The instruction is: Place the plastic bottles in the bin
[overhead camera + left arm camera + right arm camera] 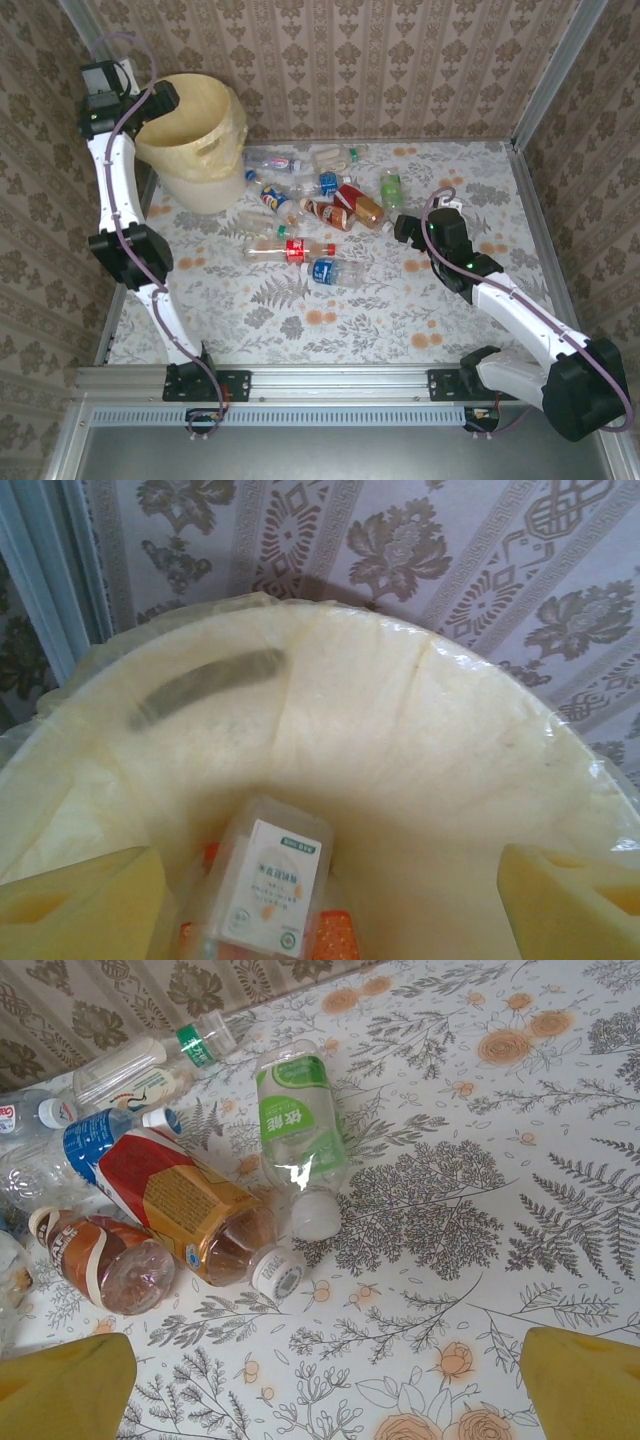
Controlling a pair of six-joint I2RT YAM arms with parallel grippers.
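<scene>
The left jaws stood released over the bin [210,160], where a white-labelled bottle [268,888] lay inside. The right jaws hung released above the surface [400,310], near the scattered plastic bottles [355,207].

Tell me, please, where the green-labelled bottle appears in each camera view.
Top external: the green-labelled bottle lies just right of centre.
Right wrist: the bottle is upper centre, white cap nearest the camera.
Left wrist: this camera looks into the bin.
Shared landmark: the red-and-orange-labelled bottle beside it.
</scene>
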